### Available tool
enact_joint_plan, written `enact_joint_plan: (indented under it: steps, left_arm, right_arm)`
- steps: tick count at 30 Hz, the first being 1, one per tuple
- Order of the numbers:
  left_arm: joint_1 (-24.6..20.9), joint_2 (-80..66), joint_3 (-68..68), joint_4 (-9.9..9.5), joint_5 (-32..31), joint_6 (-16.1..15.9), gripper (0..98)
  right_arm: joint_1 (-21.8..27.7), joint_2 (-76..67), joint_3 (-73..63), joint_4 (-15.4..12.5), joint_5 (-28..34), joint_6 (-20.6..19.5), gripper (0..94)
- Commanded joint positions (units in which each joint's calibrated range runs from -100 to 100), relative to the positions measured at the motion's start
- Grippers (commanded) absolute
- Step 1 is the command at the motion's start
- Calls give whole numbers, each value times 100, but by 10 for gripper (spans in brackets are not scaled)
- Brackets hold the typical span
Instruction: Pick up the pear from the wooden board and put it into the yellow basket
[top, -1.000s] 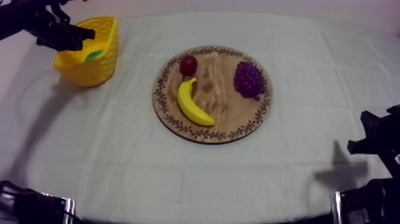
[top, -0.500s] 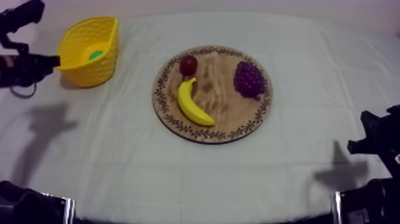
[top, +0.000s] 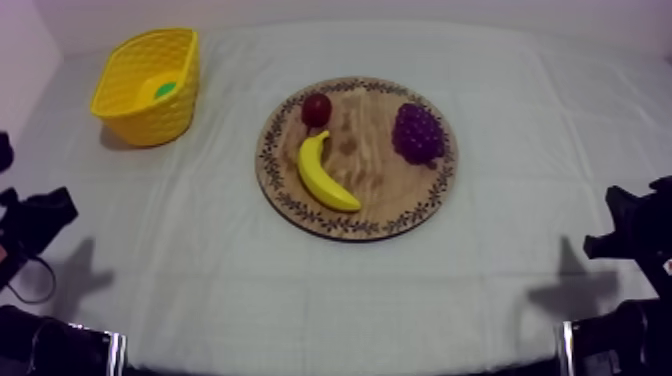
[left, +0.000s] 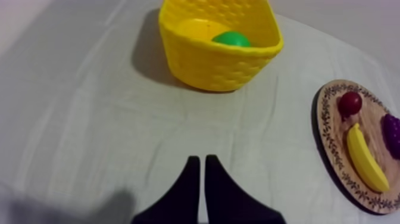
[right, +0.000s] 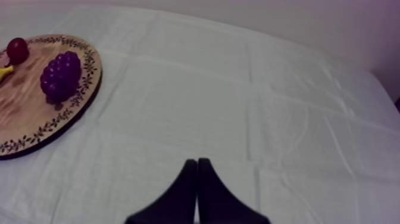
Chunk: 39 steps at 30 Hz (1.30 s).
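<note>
The green pear (top: 165, 89) lies inside the yellow basket (top: 128, 106) at the table's far left; from the left wrist it peeks over the basket's rim as the pear (left: 231, 39) in the basket (left: 208, 59). The round wooden board (top: 380, 170) holds a banana (top: 322, 174), a small red fruit (top: 317, 108) and a bunch of grapes (top: 418, 132). My left gripper (left: 199, 159) is shut on nothing, high over the cloth short of the basket; it sits at the left edge as the left gripper (top: 40, 215). My right gripper (right: 197, 161) is shut and empty, beside the board.
The board (left: 333, 155) with its banana (left: 364, 157) and red fruit (left: 350, 103) lies to one side of the basket. Grapes (right: 61, 75) rest on the board (right: 36, 113) near my right gripper. The right arm (top: 635, 235) rests at the table's right edge.
My left arm has drawn back from the basket and come down the table's left side to its edge. The pear stays in the basket. The right arm has not moved.
</note>
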Motion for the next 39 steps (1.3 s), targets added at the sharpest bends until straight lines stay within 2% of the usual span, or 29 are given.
enact_joint_plan:
  steps: [1, 7, 10, 12, 18, 21, 39]
  left_arm:
    - [-108, -1525, 570, 277, -51, -404, 2]
    - [-116, -1926, 926, 617, -579, -1271, 0]
    - [-103, -1963, 980, 695, -709, -1452, 0]
    - [-94, -1972, 994, 722, -730, -1362, 0]
    - [-25, -1990, 1006, 771, -748, -599, 0]
    - [67, -2002, 1007, 781, -749, -415, 0]
    - [120, -2008, 1008, 786, -750, -425, 0]
  right_arm:
    - [3, -2, 4, 0, 4, -3, 3]
    - [9, -2, 4, 0, 4, 1, 3]
    - [9, -2, 4, 0, 4, -2, 3]
    - [9, -2, 4, 0, 4, -4, 3]
    - [9, -2, 4, 0, 4, -2, 3]
    - [9, -2, 4, 0, 4, -5, 3]
    - [9, -2, 4, 0, 4, -3, 3]
